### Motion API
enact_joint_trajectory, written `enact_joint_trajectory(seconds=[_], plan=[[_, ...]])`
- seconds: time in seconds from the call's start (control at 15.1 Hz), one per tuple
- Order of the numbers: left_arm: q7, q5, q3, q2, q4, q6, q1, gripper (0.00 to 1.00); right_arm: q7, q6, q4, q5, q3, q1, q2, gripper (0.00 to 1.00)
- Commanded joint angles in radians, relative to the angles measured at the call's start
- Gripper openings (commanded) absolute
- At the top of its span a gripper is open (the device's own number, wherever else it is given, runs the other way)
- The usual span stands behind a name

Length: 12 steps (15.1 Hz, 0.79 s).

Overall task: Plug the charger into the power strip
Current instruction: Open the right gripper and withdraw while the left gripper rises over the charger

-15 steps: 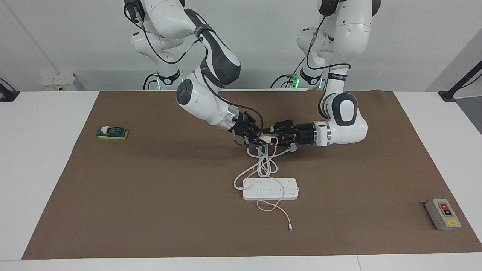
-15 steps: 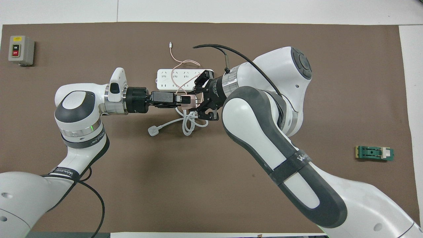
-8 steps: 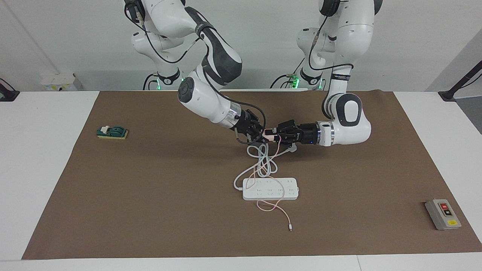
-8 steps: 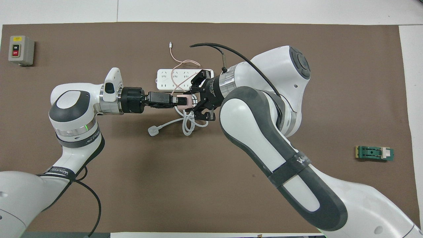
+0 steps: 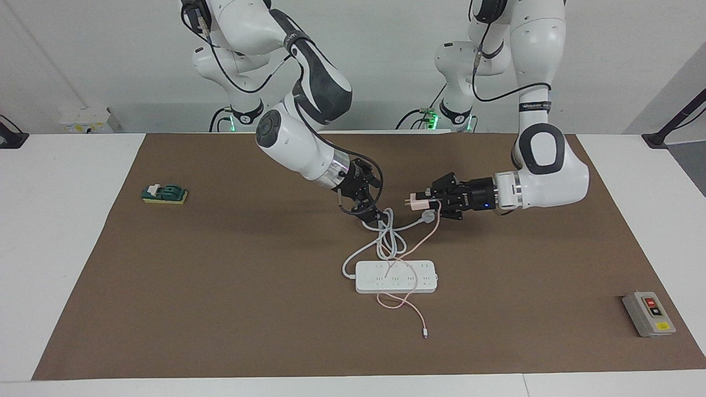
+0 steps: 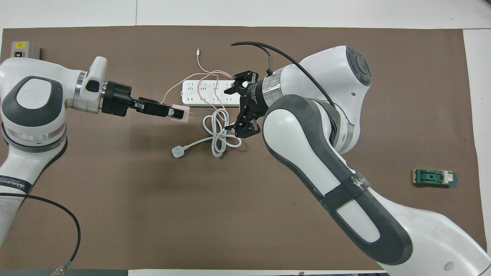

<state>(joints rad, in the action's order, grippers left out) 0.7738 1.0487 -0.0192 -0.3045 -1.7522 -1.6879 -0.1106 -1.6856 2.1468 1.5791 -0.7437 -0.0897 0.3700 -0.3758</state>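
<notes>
The pale-pink charger (image 5: pixel 416 203) (image 6: pixel 181 114) hangs above the mat with my left gripper (image 5: pixel 426 204) (image 6: pixel 176 113) shut on it, its prongs pointing toward the right arm. Its thin pink cable (image 5: pixel 424 234) droops across the power strip (image 5: pixel 396 277) (image 6: pixel 191 96) and ends in a small white connector (image 5: pixel 425 334) (image 6: pixel 198 50) on the mat. The white strip lies flat mid-table. My right gripper (image 5: pixel 368 212) (image 6: pixel 234 105) is open and holds nothing, high over the strip's coiled white cord (image 5: pixel 389 240) (image 6: pixel 218 134).
The cord's white three-pin plug (image 6: pixel 177 151) lies on the brown mat nearer the robots than the strip. A grey button box (image 5: pixel 648 313) (image 6: pixel 21 48) sits toward the left arm's end. A green block (image 5: pixel 164 193) (image 6: pixel 434 177) lies toward the right arm's end.
The right gripper has opened and let go of the charger. The left arm has drawn back toward its own end of the table with the charger in its grip.
</notes>
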Motion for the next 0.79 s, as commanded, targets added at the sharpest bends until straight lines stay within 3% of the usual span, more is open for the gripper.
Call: enact_joint_trajectory(seconds=[0.0,0.33,0.53,0.73], plan=[[0.005,-0.198,0.002,-0.011,0.104,-0.025,-0.004,0.00,0.007,-0.119,-0.018,0.059,-0.005,-0.112,0.053,1.00],[0.149,-0.615,0.007,-0.054,0.210,-0.231,-0.084,0.00,0.399,-0.385,-0.064,0.211,-0.004,-0.250,0.124,1.00],[0.267,-0.752,0.007,-0.068,0.194,-0.448,-0.150,0.00,0.800,-0.519,-0.064,0.377,-0.005,-0.321,0.175,1.00],[0.308,-0.904,0.005,-0.070,0.165,-0.568,-0.219,0.00,1.211,-0.576,-0.062,0.535,-0.004,-0.365,0.227,1.00]])
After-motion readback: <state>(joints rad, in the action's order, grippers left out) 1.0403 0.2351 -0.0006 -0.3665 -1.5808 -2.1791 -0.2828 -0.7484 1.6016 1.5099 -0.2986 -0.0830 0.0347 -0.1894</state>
